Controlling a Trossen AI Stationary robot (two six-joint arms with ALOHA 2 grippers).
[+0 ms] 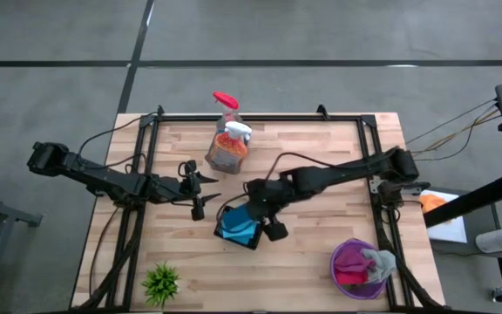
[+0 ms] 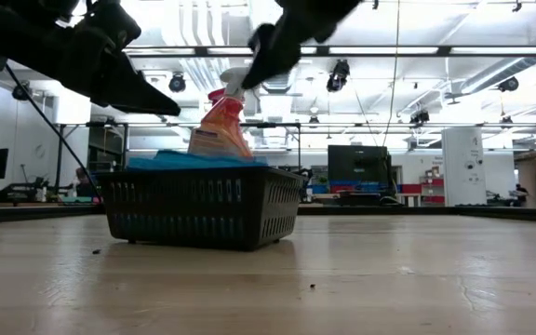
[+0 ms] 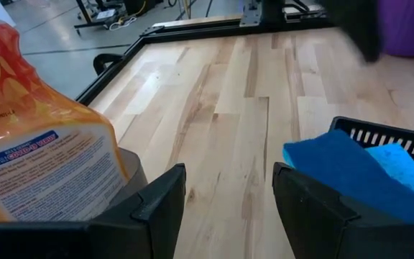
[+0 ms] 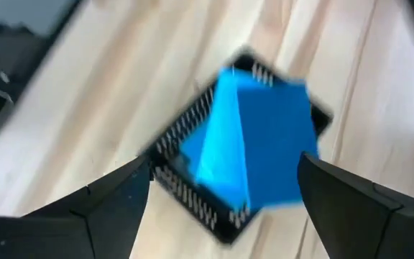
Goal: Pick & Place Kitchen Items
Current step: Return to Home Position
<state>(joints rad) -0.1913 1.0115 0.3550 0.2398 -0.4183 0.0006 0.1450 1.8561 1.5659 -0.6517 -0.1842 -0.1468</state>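
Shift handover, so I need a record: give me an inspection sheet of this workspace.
Surface: wooden table, a few small specks.
Job's things: blue sponges in black bin; orange spray bottle and clear spray bottle standing together near one edge; cloths in purple bowl.
Clutter: small green plant near a corner.
Pincers: left pincer open, empty, beside the bin; right pincer open, empty, over the bin.
Cables: black cable loops over the table by the right arm.
Surroundings: grey floor; nothing seen intruding.

The orange spray bottle (image 3: 42, 144) had a white label (image 3: 38, 176) with a blue strip and small lines of print. The letters were too blurry to read. No other words or numbers could be read.
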